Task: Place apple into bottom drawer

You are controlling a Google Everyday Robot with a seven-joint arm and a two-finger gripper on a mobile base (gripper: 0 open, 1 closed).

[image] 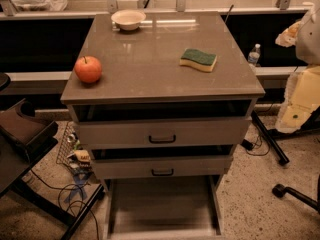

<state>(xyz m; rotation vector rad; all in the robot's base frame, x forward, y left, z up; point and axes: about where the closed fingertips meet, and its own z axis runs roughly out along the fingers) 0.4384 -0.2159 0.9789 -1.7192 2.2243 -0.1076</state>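
the grey three-drawer cabinet with a glossy brown-grey top, the bench (pixel 150 49), fills the middle of the view. its bottom drawer (pixel 162 204), a wide shallow grey tray with low side walls, is pulled out towards the near side and looks bare, so it is ready to receive something dropped from above. the two upper grey drawers with black handles (pixel 162 134) are each only a little ajar and overhang the far part of that tray, which suggests the release should come over its near, uncovered part. on the bench top a shallow cream bowl (pixel 128 19) sits at the far edge, left of centre, and a green-and-yellow sponge (pixel 198 59) lies towards the right, both well apart from the target. the small round red-orange apple with a dark stem (pixel 88 69) stands upright near the left edge of the bench, not yet touched, with free room around it for a grasp from above or from the left. the gripper is at the right edge of this view, wide open and well above the bench top; by my judgement the task is at its very start, with the reach for the apple to come first.
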